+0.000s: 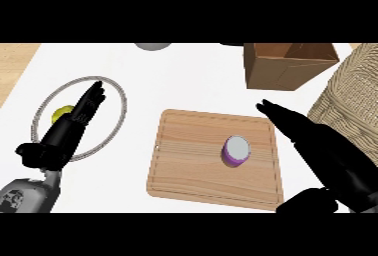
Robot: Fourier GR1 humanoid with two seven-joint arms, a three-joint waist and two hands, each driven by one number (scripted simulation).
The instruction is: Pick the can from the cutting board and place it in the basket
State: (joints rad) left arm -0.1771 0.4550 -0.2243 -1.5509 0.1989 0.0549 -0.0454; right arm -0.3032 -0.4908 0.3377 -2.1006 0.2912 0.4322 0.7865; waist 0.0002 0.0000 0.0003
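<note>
Head view: can (236, 150) stood upright on cutting board (215, 158); right hand (310, 140) beside it, fingers straight, empty. Risk: can tips over when nudged, missing basket (353, 95).

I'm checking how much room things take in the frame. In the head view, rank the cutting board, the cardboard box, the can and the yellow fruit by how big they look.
1. Cutting board
2. Cardboard box, partly cut off by the view's top
3. Can
4. Yellow fruit, partly hidden by the left hand, so unsure
</note>
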